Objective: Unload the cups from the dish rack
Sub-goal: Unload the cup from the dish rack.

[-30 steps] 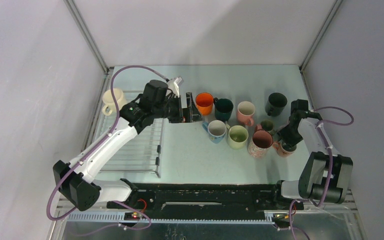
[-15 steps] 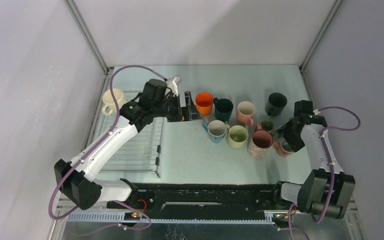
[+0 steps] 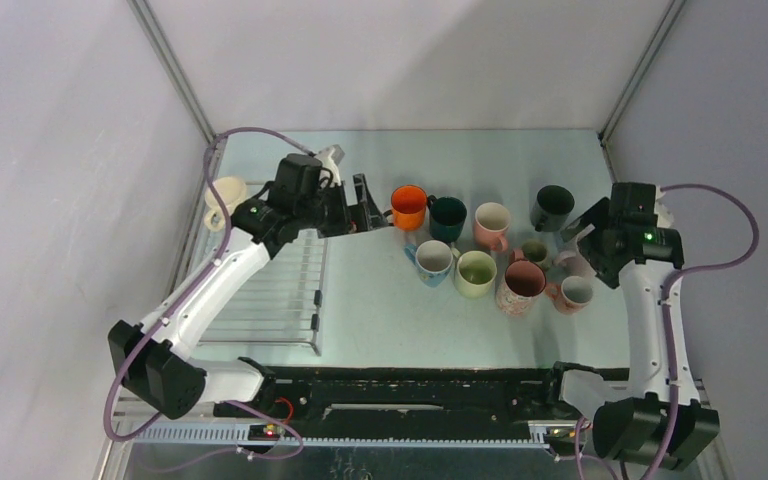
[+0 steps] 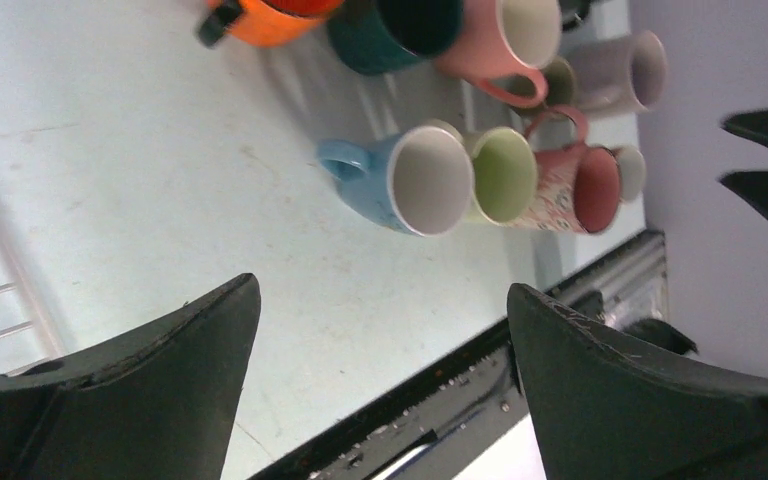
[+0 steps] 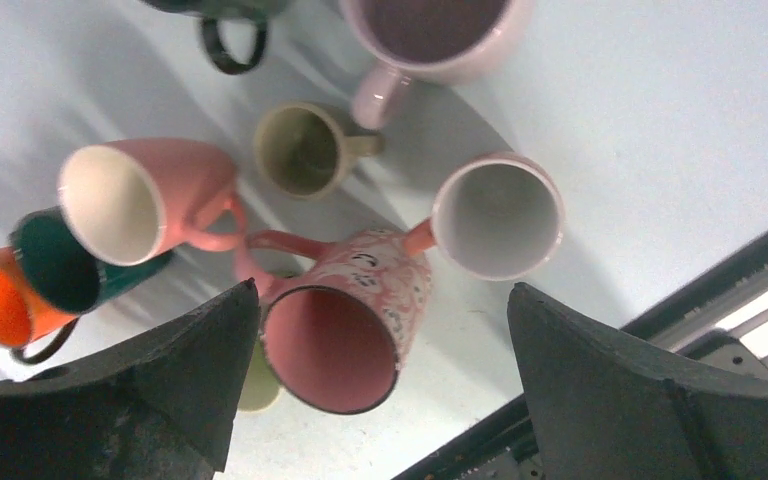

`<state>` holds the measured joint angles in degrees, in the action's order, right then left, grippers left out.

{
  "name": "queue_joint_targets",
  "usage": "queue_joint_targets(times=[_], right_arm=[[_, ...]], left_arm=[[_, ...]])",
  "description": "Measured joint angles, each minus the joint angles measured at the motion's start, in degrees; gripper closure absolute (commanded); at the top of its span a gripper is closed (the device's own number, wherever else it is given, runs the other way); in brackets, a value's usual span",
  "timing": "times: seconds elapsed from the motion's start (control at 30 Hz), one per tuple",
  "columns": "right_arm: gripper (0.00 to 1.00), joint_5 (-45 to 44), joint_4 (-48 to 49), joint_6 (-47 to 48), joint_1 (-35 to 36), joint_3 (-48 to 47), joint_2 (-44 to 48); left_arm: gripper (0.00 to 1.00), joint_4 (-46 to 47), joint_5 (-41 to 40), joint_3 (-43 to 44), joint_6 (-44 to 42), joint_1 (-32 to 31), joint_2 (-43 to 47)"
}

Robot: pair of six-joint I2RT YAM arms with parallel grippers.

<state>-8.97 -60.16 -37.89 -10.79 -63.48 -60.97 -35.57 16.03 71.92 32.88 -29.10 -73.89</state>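
The wire dish rack point(image 3: 260, 295) lies at the left, with a cream cup point(image 3: 224, 195) at its far left corner. Several cups stand on the table to its right: orange point(image 3: 409, 206), dark teal point(image 3: 447, 216), pink point(image 3: 491, 224), light blue point(image 3: 433, 261), pale green point(image 3: 475, 273), patterned pink point(image 3: 522, 286) and a small white-lined one point(image 3: 573, 293). My left gripper point(image 3: 370, 208) hangs open and empty just left of the orange cup point(image 4: 270, 15). My right gripper point(image 3: 588, 232) is open and empty above the patterned cup point(image 5: 345, 320) and the white-lined cup point(image 5: 497, 215).
A dark cup point(image 3: 552, 206), a small olive cup point(image 5: 305, 150) and a pale lilac cup point(image 5: 430, 30) stand at the right end of the group. The black rail point(image 3: 410, 395) runs along the table's near edge. Enclosure walls close in left and right.
My right gripper has opened, let go of the small white-lined cup and lifted almost straight up. The left arm has drawn back slightly to the left, still open.
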Motion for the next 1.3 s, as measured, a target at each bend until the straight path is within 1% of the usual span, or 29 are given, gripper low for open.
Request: queue_joint_targets(times=[0.1, 0.17, 0.2, 0.27, 0.5, 0.6, 0.73, 0.87, 0.97, 1.13, 1.3], right_arm=[[0.0, 0.48, -0.2, 0.94, 2.99, -3.87, -0.11], [0.0, 1.03, 0.02, 1.68, 7.37, -6.08, -0.42], [0.0, 1.22, 0.15, 1.81, 8.0, -6.34, -0.48], [0.0, 1.9, 0.59, 2.29, 12.57, -7.56, -1.09], [0.0, 4.79, 4.07, 4.33, 24.57, -8.72, -3.56], [0.0, 5.92, 5.42, 5.27, 27.43, -9.44, -4.7], [0.01, 6.93, 7.37, 6.05, 30.45, -9.44, -5.57], [0.0, 7.5, 8.9, 6.56, 33.44, -9.42, -5.81], [0.0, 8.22, 10.34, 7.02, 34.82, -9.33, -5.86], [0.0, 9.51, 11.87, 8.02, 35.3, -9.29, -6.86], [0.0, 9.53, 12.79, 9.05, 35.34, -8.22, -7.17]], left_arm=[[0.0, -1.64, -3.45, 0.81, -0.46, 1.86, 0.09], [0.0, -2.58, -5.99, 1.36, -0.92, 3.82, 0.46], [0.0, -3.23, -7.3, 1.62, -1.07, 5.2, 0.79], [0.0, -4.26, -9.92, 1.9, -1.46, 8.0, 1.42], [0.0, -7.06, -20.74, 2.97, -1.44, 20.26, 1.7], [0.0, -7.65, -24.22, 3.78, -0.9, 25.35, 0.57], [0.0, -7.8, -28.13, 6.71, -0.83, 31.54, -3.78], [0.0, -5.09, -28.68, 7.96, -2.03, 37.48, -8.5], [0.0, -2.19, -27.85, 8.48, -4.42, 40.65, -11.8], [0.0, 3.17, -27.32, 9.64, -7.58, 42.38, -16.57], [0.0, 9.6, -24.22, 9.55, -9.66, 44.44, -18.97]])
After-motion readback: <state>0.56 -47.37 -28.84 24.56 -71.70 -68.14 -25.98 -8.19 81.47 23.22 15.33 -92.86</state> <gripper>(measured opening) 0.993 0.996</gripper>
